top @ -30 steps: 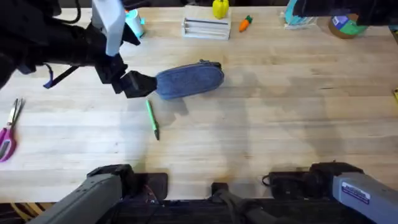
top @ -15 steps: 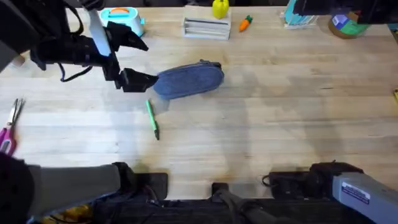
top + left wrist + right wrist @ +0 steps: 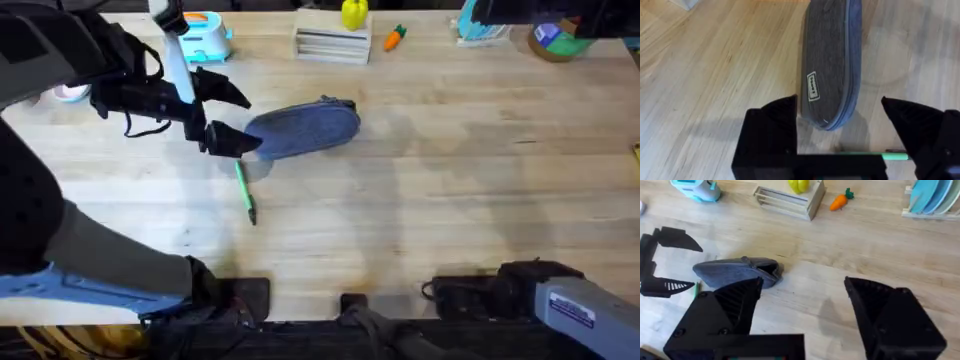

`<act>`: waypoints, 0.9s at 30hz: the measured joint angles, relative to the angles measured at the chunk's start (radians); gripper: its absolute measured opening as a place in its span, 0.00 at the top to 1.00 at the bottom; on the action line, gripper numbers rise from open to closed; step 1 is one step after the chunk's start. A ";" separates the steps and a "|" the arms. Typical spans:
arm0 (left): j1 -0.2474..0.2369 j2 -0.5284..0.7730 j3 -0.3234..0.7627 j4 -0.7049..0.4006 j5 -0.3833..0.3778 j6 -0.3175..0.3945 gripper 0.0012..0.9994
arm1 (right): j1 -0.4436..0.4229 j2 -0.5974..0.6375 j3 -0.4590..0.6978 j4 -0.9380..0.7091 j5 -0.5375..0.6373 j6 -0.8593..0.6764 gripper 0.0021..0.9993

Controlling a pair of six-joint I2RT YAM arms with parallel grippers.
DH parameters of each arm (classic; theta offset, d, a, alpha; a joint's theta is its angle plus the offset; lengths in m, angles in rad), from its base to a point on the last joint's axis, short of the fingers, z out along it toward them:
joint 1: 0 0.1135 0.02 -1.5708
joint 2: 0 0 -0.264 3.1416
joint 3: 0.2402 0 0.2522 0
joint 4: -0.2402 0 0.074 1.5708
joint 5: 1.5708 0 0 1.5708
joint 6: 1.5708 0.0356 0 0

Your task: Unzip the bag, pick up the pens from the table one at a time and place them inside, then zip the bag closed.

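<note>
The grey-blue bag [image 3: 305, 128] lies on the table [image 3: 450, 200], left of centre. My left gripper [image 3: 250, 122] is open, its two black fingers flanking the bag's left end without closing on it. In the left wrist view, the bag [image 3: 832, 60] stretches away from my left gripper [image 3: 839, 102], with a small label on its fabric. A green pen [image 3: 245, 190] with a dark tip lies on the wood just in front of the bag's left end. It also appears close beneath the left gripper [image 3: 865, 156]. My right gripper [image 3: 802, 282] is open, held high and holding nothing.
Along the table's far edge stand a teal toy toaster [image 3: 200, 35], a wooden rack [image 3: 332, 45] with a yellow item [image 3: 354, 13], an orange toy carrot [image 3: 396, 37], and a rack of blue plates [image 3: 927, 197]. Bare wood stretches to the right of the bag.
My left gripper has moved right and a little nearer, from beside the bag to astride its left end. The bag and the pen have not moved.
</note>
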 joint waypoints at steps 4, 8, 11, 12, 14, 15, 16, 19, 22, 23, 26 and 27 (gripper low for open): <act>0.000 0.000 0.000 0.000 0.000 0.000 0.01 | 0.000 0.000 0.000 0.002 0.000 0.000 0.00; -0.025 0.007 0.001 -0.015 0.000 0.000 0.01 | 0.000 0.000 0.000 0.026 0.000 0.000 0.00; -0.054 0.031 0.002 -0.011 -0.002 0.000 0.01 | 0.000 0.000 0.001 0.026 0.000 0.000 0.00; -0.063 0.038 0.002 -0.011 -0.004 0.000 0.01 | 0.000 0.000 0.001 0.026 0.000 0.000 0.00; -0.080 0.047 0.002 -0.011 -0.019 0.000 0.01 | 0.000 0.000 0.001 0.026 0.000 0.000 0.00; -0.079 0.046 0.002 -0.011 -0.019 0.000 0.01 | 0.000 0.000 0.001 0.026 0.000 0.000 0.00; -0.079 0.046 0.002 -0.011 -0.020 0.000 0.01 | 0.000 0.000 0.001 0.026 0.000 0.000 0.00; -0.077 0.046 0.002 -0.011 -0.020 0.000 0.01 | 0.000 0.000 0.001 0.026 0.000 0.000 0.00; -0.077 0.046 0.002 -0.005 -0.020 0.000 0.01 | 0.000 0.000 0.001 0.026 0.000 0.000 0.00; -0.077 0.046 0.002 -0.005 -0.020 -0.001 0.03 | 0.000 0.000 0.001 0.026 0.000 0.000 0.00; -0.077 0.046 0.002 0.006 -0.022 0.001 0.75 | 0.000 0.000 0.001 0.026 0.000 0.000 0.00; -0.077 0.046 0.002 0.008 -0.022 0.002 0.90 | 0.000 0.000 0.001 0.026 0.000 0.000 0.00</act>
